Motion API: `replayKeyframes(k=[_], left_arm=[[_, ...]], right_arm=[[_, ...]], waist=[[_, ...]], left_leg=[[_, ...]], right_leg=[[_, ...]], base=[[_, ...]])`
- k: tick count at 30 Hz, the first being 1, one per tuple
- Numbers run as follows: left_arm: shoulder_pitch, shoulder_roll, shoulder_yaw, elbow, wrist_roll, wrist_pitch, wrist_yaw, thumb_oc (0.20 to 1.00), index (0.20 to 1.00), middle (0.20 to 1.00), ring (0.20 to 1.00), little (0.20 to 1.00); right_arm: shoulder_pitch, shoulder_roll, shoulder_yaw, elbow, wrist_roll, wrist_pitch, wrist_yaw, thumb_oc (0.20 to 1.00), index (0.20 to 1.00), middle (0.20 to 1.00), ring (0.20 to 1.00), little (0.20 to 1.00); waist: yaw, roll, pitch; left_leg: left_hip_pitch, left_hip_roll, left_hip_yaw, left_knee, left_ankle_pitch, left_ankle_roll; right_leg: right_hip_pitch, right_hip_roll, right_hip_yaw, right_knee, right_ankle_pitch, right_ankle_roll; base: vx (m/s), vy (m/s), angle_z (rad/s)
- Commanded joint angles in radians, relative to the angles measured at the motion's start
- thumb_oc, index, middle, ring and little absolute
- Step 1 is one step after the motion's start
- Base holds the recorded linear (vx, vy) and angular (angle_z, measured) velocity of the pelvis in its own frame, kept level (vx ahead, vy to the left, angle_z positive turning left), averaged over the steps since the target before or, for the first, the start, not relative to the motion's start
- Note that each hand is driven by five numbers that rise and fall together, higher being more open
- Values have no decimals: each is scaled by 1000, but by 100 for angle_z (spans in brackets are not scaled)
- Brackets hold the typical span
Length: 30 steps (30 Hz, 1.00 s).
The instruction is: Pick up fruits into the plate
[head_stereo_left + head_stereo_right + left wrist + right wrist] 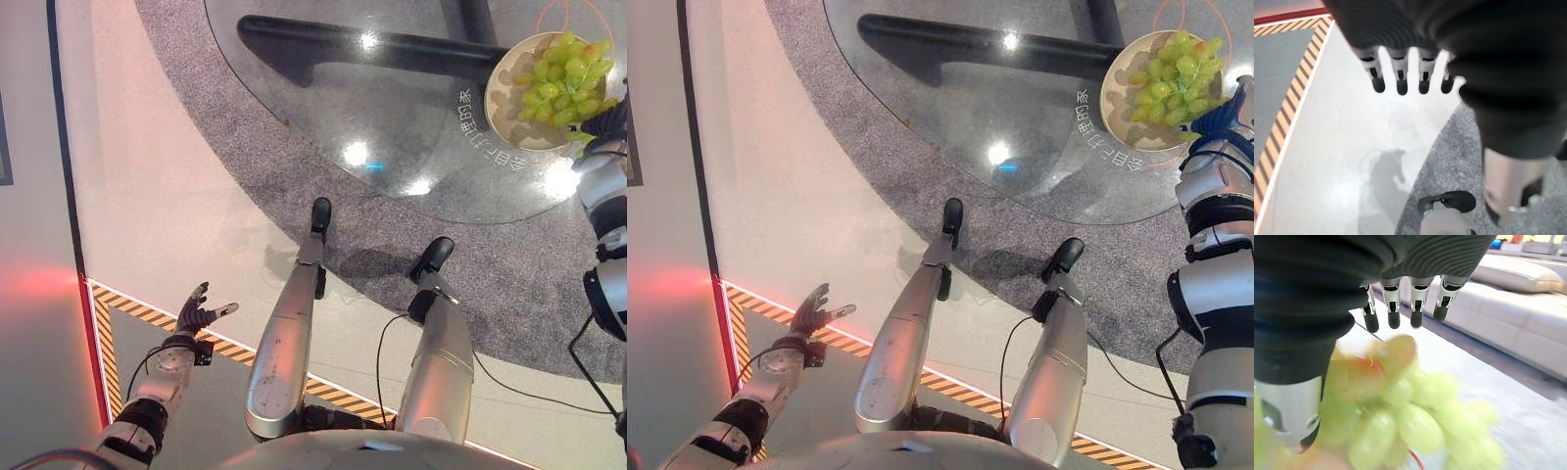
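Observation:
A bunch of green grapes (563,78) lies in a pale round plate (495,93) on the glass table (392,117), at the far right. My right hand (1223,117) sits at the plate's near right rim, right against the bunch. In the right wrist view its fingers (1400,308) reach out straight above the grapes (1420,421), which fill the space under the palm, with the thumb off to one side. My left hand (201,315) hangs low at the left over the floor, fingers (1400,78) spread and holding nothing.
The round glass table rests on a dark base (372,44) over grey carpet (509,274). A yellow-black striped tape line (147,313) crosses the floor near my left hand. A pale sofa (1518,308) stands beyond the table.

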<state>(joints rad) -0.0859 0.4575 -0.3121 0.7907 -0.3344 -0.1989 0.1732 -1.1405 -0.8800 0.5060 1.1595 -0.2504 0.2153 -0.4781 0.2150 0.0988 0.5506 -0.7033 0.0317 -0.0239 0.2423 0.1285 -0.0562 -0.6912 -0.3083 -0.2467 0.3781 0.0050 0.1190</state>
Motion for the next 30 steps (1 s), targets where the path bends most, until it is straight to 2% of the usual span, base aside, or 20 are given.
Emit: replayKeyframes(k=[1, 4, 6, 7, 8, 9, 10, 11, 15, 18, 21, 23, 28, 29, 30], left_arm=[[82, 9, -18, -7, -33, 9, 11, 1000, 1000, 1000, 1000, 1000], [74, 5, -19, -5, -52, 17, 14, 1000, 1000, 1000, 1000, 1000], [71, 3, -19, 1, -57, 14, 15, 1000, 1000, 1000, 1000, 1000], [67, -1, -11, 15, -58, 8, 17, 1000, 1000, 1000, 1000, 1000], [62, -3, -7, 26, -53, 5, 20, 1000, 1000, 1000, 1000, 1000], [48, -5, 3, 36, -47, 3, 23, 1000, 1000, 1000, 1000, 1000], [46, -6, 5, 41, -45, 1, 25, 1000, 1000, 1000, 1000, 1000], [31, -12, 10, 63, -40, -1, 32, 1000, 1000, 1000, 1000, 1000], [1, -24, 26, 99, -29, -4, 40, 1000, 1000, 1000, 1000, 1000], [-35, -29, 39, 145, 8, 4, 48, 1000, 1000, 1000, 1000, 1000], [-63, -30, 40, 172, 61, 9, 59, 1000, 1000, 1000, 1000, 1000], [-86, -35, 37, 204, 123, 37, 61, 1000, 1000, 1000, 1000, 1000], [-81, -53, 28, 259, 205, 68, 67, 1000, 1000, 1000, 1000, 1000], [-71, -66, 28, 277, 226, 75, 67, 1000, 1000, 1000, 1000, 1000], [-68, -74, 28, 286, 240, 75, 64, 1000, 1000, 1000, 1000, 1000]], right_arm=[[-10, -125, 29, -60, -51, -70, -113, 1000, 1000, 1000, 1000, 1000], [-3, -123, 25, -114, -74, -160, -200, 1000, 1000, 1000, 1000, 1000], [6, -119, 20, -137, -84, -189, -232, 1000, 1000, 1000, 1000, 1000], [27, -107, 11, -168, -95, -230, -264, 1000, 1000, 1000, 1000, 1000], [39, -101, 5, -186, -91, -255, -279, 1000, 1000, 1000, 1000, 1000], [45, -94, -4, -202, -95, -269, -284, 1000, 1000, 1000, 1000, 1000], [53, -90, -7, -207, -97, -277, -285, 1000, 1000, 1000, 1000, 1000], [87, -69, -18, -223, -102, -313, -285, 1000, 1000, 1000, 1000, 1000], [178, -20, -40, -255, -95, -359, -257, 1000, 1000, 1000, 1000, 1000], [316, 64, -88, -249, -76, -416, -211, 1000, 1000, 1000, 1000, 1000], [398, 126, -114, -235, -25, -429, -148, 1000, 1000, 1000, 1000, 1000], [498, 203, -138, -216, -4, -456, -92, 1000, 1000, 1000, 1000, 1000], [747, 334, -133, -265, -6, -456, -26, 1000, 1000, 1000, 1000, 1000], [851, 371, -138, -270, -5, -464, -18, 1000, 1000, 1000, 1000, 1000], [883, 391, -142, -263, 7, -459, -7, 1000, 1000, 1000, 1000, 1000]], waist=[[-14, 67, -31], [-21, 65, -31], [-24, 64, -31], [-29, 60, -31], [-32, 57, -31], [-35, 55, -31], [-36, 53, -31], [-44, 45, -31], [-58, 24, -31], [-76, -3, -31], [-88, -22, -31], [-103, -42, -36], [-144, -81, -134], [-161, -96, -177], [-168, -101, -193]], left_leg=[[1, -112, 17, 101, -180, 58], [15, -112, 21, 95, -182, 57], [22, -111, 21, 94, -184, 57], [37, -111, 22, 88, -186, 56], [46, -111, 22, 83, -185, 55], [31, -110, 26, 71, -151, 58], [37, -109, 26, 69, -151, 58], [66, -107, 28, 57, -153, 56], [143, -102, 33, 26, -155, 50], [255, -86, 36, -19, -157, 42], [332, -66, 40, -62, -152, 35], [424, -44, 49, -111, -151, 26], [546, 5, 90, -233, -128, 0], [579, 22, 116, -264, -118, -10], [594, 30, 129, -276, -114, -15]], right_leg=[[-13, 125, -11, 86, -124, -57], [-1, 129, -9, 78, -123, -54], [4, 129, -9, 78, -123, -53], [17, 133, -7, 71, -122, -51], [25, 136, -7, 64, -119, -51], [17, 138, -19, 41, -84, -59], [23, 139, -19, 37, -83, -58], [48, 142, -16, 24, -81, -56], [122, 149, -16, -11, -78, -51], [230, 149, -16, -53, -76, -41], [304, 151, -15, -89, -70, -33], [399, 152, -12, -140, -62, -23], [528, 153, -16, -246, -41, -3], [567, 152, -20, -280, -32, 7], [583, 151, -23, -294, -28, 11]], base=[[0, 0, 0], [0, 0, 0], [-16, 2, -1], [-41, 4, -3], [-127, 22, -2], [-111, 24, 0], [-121, 30, 2], [-47, 13, 3], [-57, 11, 2], [-61, -4, 3], [-47, -14, 2], [0, 0, 0], [50, 15, -11], [59, 0, -18], [36, -6, -14]])
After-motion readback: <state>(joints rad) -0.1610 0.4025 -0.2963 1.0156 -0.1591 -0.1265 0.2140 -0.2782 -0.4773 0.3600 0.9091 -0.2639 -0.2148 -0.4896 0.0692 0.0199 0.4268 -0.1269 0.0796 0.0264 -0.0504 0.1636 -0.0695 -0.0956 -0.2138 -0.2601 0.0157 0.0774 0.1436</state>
